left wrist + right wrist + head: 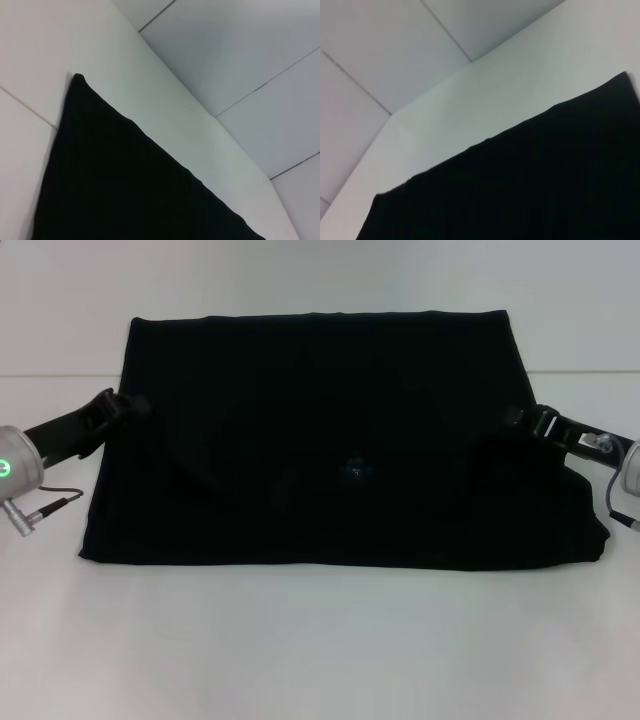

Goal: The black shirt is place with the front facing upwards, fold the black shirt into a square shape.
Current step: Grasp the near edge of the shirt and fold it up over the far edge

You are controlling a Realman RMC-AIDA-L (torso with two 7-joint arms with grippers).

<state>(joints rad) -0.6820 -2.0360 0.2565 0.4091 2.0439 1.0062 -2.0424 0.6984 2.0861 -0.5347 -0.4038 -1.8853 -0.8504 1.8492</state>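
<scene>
Shirt status: the black shirt [330, 440] is lying flat on the white table [320, 650], centred before the robot, showing as a wide dark block with straight near and far edges. Near edge is running parallel to the table front; a small pale-blue mark, prob. the neck label, is showing near the cloth centre. No chest lettering is showing, so the visible face cannot be confirmed as front or back.

Left gripper [132, 405] is sitting at the shirt's left edge, approx. mid-depth, touching or just overlapping the cloth. Right gripper [520, 420] is sitting at the right edge, where a rounded flap, prob. a sleeve, is lying over the body. Finger state of either unit: cannot tell, black fingers are merging with black cloth.

Handling (judgement): material is looking light, soft, limp, non-fragile. It is likely sagging and dragging when lifted, so pinching at edges or corners w/ both arms is advisable; a mid-panel pinch is risking bunched layers.

Far zone: wrist views are showing only the far corners of the shirt against table and wall. Own fingers are not appearing there. Layer count and fold lines are hard to make out.
</scene>
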